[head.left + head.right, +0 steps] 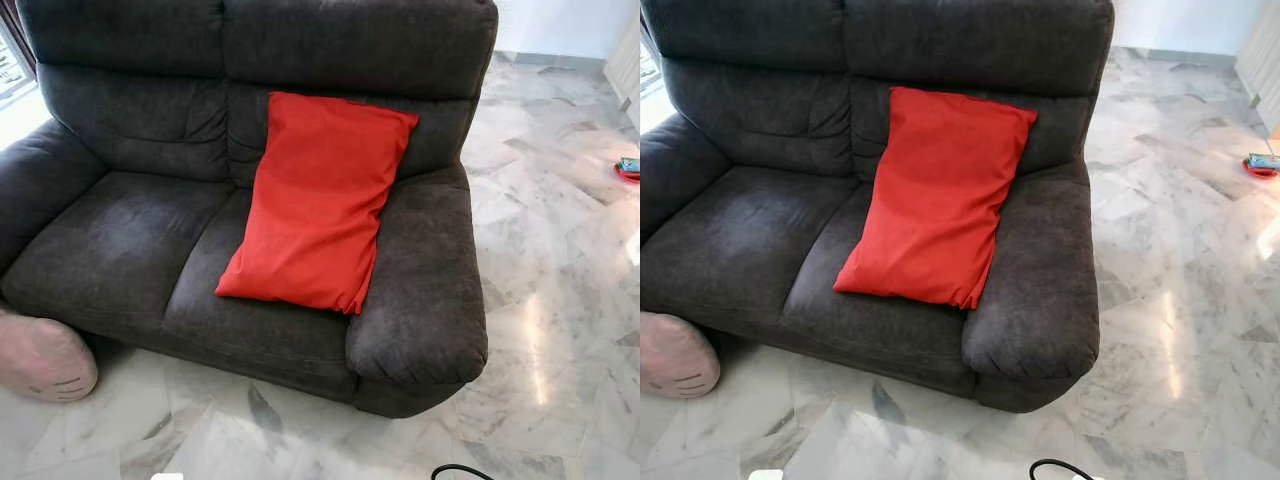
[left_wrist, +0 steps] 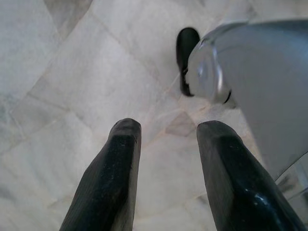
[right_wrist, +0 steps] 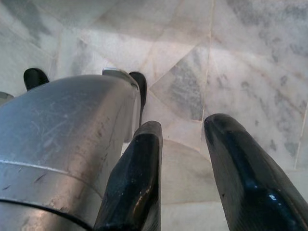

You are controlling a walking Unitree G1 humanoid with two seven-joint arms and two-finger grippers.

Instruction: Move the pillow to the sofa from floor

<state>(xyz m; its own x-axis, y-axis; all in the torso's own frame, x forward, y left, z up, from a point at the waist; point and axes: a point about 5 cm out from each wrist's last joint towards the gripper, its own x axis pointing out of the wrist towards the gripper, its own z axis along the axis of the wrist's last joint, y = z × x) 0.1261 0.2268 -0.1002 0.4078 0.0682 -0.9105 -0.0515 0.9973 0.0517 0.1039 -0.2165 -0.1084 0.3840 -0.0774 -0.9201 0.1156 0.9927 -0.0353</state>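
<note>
A red pillow point(image 1: 318, 203) lies tilted on the dark grey sofa point(image 1: 120, 250), leaning against the backrest and the right armrest, its lower edge on the right seat cushion. My left gripper point(image 2: 166, 132) hangs open over the marble floor with nothing between its fingers. My right gripper point(image 3: 185, 132) also hangs open over the floor, beside a silver leg point(image 3: 62, 144). Both are far from the pillow.
A pink plush cushion point(image 1: 42, 360) lies on the floor at the sofa's front left corner. A black cable loop point(image 1: 460, 470) sits on my right arm near the bottom edge. A small red and teal object point(image 1: 629, 168) lies far right. A silver leg point(image 2: 260, 82) hangs by my left gripper.
</note>
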